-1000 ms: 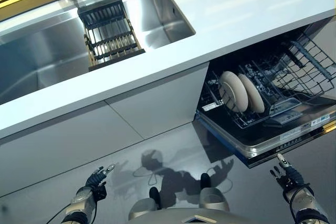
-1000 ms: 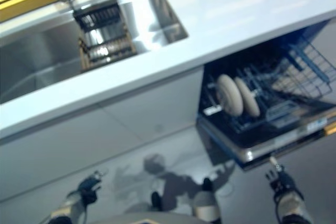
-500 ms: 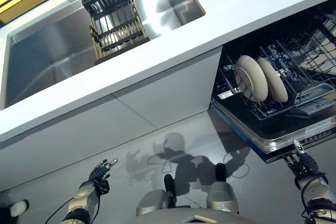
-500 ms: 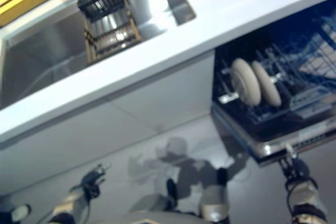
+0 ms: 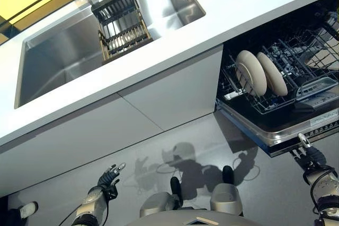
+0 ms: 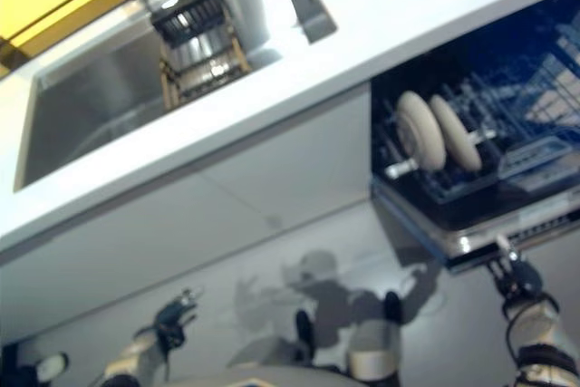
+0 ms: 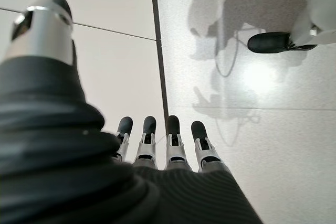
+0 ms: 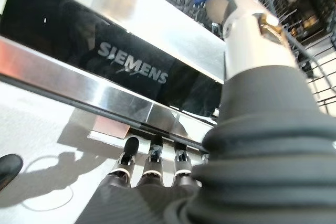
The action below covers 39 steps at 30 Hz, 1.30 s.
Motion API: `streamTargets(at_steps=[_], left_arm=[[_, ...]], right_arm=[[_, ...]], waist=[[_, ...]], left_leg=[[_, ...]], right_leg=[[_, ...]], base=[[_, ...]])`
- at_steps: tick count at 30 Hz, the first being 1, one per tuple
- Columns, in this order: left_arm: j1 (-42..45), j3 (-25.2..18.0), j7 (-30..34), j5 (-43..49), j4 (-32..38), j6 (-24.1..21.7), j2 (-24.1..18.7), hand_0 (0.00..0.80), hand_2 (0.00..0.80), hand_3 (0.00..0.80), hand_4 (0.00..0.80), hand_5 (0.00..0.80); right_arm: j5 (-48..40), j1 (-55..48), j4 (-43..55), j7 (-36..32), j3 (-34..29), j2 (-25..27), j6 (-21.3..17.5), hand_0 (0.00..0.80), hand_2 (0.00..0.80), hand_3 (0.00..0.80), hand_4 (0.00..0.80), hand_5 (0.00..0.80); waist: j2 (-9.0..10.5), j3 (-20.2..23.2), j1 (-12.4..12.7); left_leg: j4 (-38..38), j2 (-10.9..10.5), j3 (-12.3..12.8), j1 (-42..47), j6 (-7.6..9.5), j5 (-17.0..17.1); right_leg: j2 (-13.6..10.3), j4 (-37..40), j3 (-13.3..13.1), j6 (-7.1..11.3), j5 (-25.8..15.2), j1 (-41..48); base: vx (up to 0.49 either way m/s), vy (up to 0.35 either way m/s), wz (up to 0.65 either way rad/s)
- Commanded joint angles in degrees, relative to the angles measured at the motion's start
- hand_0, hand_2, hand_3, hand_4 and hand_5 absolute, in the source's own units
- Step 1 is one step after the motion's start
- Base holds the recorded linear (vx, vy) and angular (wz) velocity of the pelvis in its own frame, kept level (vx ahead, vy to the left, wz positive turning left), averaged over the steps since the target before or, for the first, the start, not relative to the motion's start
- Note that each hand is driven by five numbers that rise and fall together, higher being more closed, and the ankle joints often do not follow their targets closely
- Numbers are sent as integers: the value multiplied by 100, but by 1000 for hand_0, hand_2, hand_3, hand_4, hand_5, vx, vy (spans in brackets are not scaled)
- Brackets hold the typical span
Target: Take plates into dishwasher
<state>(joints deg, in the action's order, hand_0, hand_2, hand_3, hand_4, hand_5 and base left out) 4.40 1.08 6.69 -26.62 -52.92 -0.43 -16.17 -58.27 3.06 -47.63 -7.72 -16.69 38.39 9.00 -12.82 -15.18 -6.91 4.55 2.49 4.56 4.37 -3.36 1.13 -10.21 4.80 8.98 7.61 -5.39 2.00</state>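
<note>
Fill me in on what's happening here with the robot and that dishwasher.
Two round beige plates stand upright in the black wire rack of the open dishwasher, whose steel-edged door hangs down. The right hand sits just under the door's front edge, fingers straight, holding nothing. The left hand hangs open above the grey floor, idle. The steel sink holds only a drying rack.

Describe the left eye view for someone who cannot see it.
Two beige plates stand upright in the rack of an open dishwasher, under a white counter with a steel sink. The robot's right hand reaches just below the dishwasher door; its left hand hangs over the floor.
</note>
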Motion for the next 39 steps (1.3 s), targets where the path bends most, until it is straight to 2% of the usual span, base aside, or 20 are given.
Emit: streamTargets(at_steps=[1,11,17,24,30,36,39], left_arm=[[-190,213,52,122,113,-98,-462,0,0,0,0,0],[-129,157,132,315,21,-105,-601,0,0,0,0,0],[-86,116,235,437,-116,-82,-595,0,0,0,0,0],[-48,87,280,468,-208,-115,-533,0,0,0,0,0],[12,48,309,433,-202,-55,-406,0,0,0,0,0],[49,30,279,434,-284,30,-233,0,0,0,0,0],[25,72,209,424,-358,57,-125,0,0,0,0,0]], right_arm=[[-379,2290,1351,-733,620,121,-489,0,0,0,0,0],[-373,2339,1772,-382,801,-153,-573,0,0,0,0,0],[-289,2039,1887,-386,917,-286,-553,0,0,0,0,0],[29,1707,1988,-455,1054,-452,-438,0,0,0,0,0],[788,1123,2204,-460,1240,-671,-269,0,0,0,0,0],[1625,450,2153,-458,1589,-1077,-33,0,0,0,0,0],[1677,119,2108,-441,1828,-1420,202,0,0,0,0,0]], waist=[[490,548,661],[975,825,853],[1185,932,895],[1327,1012,893],[1419,1058,865],[1470,1078,752],[1470,1084,693]], left_leg=[[-405,-175,-76,-335,66,-65],[-290,-66,-117,-58,55,-152],[-200,-24,-111,70,62,-157],[-115,-9,-48,146,68,-137],[-78,-26,10,159,75,-115],[-40,-55,86,181,84,-113],[-26,-70,90,185,100,-127]], right_leg=[[102,-1192,164,-354,860,-285],[284,-766,248,-320,759,205],[407,-574,251,-329,728,396],[478,-419,208,-317,659,480],[494,-298,192,-280,547,480],[514,-122,186,-234,398,459],[512,-128,184,-227,403,446]], base=[[-1,-45,0],[32,-58,4],[35,-16,14],[21,36,9],[20,70,0],[12,73,-1],[1,79,0]])
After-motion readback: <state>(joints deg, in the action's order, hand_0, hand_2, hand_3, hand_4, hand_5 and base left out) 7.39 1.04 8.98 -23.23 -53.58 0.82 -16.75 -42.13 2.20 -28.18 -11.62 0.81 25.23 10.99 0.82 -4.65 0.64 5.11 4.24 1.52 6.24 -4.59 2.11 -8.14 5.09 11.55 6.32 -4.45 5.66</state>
